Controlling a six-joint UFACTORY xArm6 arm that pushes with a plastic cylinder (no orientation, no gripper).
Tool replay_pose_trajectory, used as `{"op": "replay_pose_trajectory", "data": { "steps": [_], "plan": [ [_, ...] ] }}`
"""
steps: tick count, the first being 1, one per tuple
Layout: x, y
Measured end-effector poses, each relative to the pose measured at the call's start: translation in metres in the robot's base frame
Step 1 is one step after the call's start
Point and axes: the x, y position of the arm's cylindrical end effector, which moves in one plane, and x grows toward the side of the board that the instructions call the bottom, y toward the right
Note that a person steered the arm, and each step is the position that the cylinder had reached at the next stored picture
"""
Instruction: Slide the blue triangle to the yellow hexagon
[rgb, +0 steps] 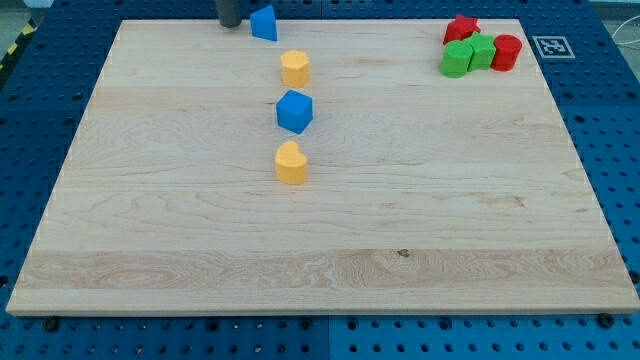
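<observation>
The blue triangle (264, 22) sits at the board's top edge, left of centre. My tip (230, 24) is just to its left, nearly touching it. The yellow hexagon (295, 68) lies a short way below and to the right of the triangle. A blue cube-like block (294, 111) lies below the hexagon. A yellow heart-like block (291, 163) lies below that one.
At the top right a cluster holds a red star-like block (461, 28), a red cylinder (507, 51), a green cylinder (456, 59) and a green block (481, 50). The wooden board (450, 220) rests on a blue perforated table.
</observation>
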Motion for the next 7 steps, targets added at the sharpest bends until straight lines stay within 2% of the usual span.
{"op": "replay_pose_trajectory", "data": {
  "steps": [2,3,4,5,6,7],
  "plan": [
    [0.001,0.082],
    [0.019,0.089],
    [0.018,0.040],
    [0.017,0.032],
    [0.023,0.057],
    [0.050,0.063]
  ]
}}
